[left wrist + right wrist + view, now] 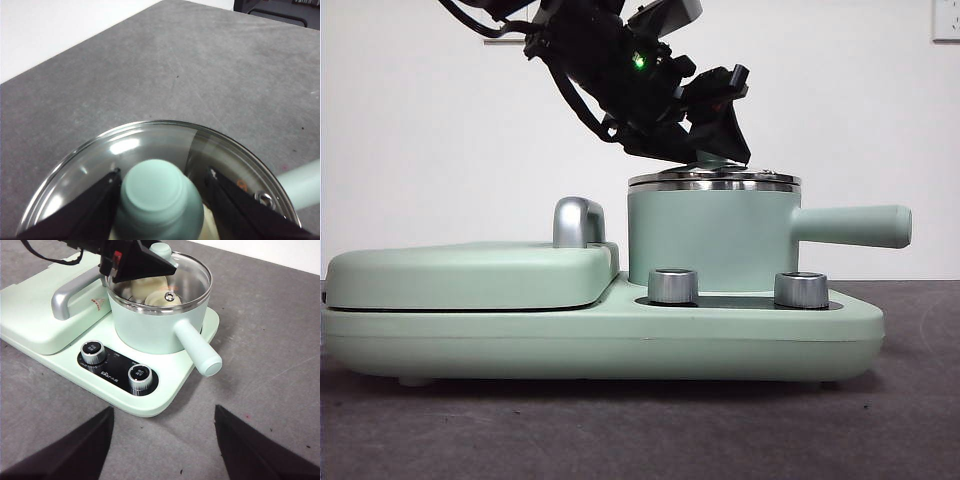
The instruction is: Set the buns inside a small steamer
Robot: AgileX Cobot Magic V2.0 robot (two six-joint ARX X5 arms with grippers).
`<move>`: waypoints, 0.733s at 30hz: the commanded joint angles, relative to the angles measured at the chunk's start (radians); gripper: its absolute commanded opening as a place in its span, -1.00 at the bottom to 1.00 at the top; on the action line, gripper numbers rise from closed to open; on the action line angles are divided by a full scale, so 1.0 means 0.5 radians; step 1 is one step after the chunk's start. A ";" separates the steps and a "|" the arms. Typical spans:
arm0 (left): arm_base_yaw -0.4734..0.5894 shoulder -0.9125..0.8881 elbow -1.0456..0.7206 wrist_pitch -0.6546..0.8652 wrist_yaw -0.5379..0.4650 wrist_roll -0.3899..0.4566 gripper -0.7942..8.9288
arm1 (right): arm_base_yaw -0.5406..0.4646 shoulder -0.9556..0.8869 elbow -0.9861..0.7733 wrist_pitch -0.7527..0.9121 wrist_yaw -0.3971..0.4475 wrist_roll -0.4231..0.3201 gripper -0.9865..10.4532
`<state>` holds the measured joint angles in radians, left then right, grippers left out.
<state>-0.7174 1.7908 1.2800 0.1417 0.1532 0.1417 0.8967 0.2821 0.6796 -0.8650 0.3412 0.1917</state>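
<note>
The small steamer [710, 235] stands on the mint-green base, its glass lid [150, 145] on its steel rim. In the right wrist view the steamer [150, 325] shows two cream-white buns [150, 290] inside, under the glass. My left gripper [720, 150] is opening to let go of the lid's knob. In its wrist view the left gripper [162, 172] has one jaw on each side of the green lid knob [152, 187], close against it. It also shows in the right wrist view [140, 262]. My right gripper [162, 409] is open and empty, over the table in front of the appliance.
The flat mint-green griddle cover [470, 275] with a steel handle [578, 220] lies beside the steamer on the same base [620, 340]. Two steel dials [672, 285] [801, 289] sit at the base's front. The steamer's straight handle [850, 225] sticks out sideways.
</note>
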 commanded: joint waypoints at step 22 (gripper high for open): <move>0.159 -0.911 -0.363 -1.225 0.033 -0.346 -0.24 | 0.023 0.160 0.017 0.137 -0.192 0.027 -0.26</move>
<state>-0.6365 1.3445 1.1103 -0.4770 0.1638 0.0017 0.8967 0.3508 0.6796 -0.8124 0.2520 0.1917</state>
